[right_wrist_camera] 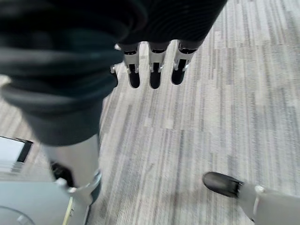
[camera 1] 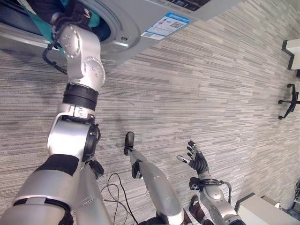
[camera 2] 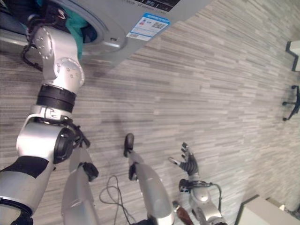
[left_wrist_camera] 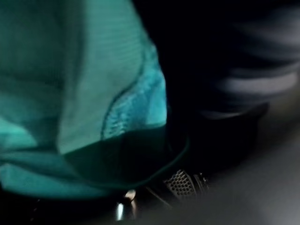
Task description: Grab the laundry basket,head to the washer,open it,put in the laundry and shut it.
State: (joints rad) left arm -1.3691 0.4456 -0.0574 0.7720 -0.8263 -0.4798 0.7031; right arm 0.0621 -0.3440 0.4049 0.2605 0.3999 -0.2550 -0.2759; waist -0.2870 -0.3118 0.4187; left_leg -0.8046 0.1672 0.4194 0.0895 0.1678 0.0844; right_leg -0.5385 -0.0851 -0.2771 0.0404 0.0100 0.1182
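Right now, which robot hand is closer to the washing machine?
Left. Its arm reaches into the washer opening among teal laundry; the right hand hangs open over the floor, well away.

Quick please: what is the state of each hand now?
Left hand: cannot be told; it is hidden inside the washer among teal laundry.
Right hand: open, holding nothing, above the floor.
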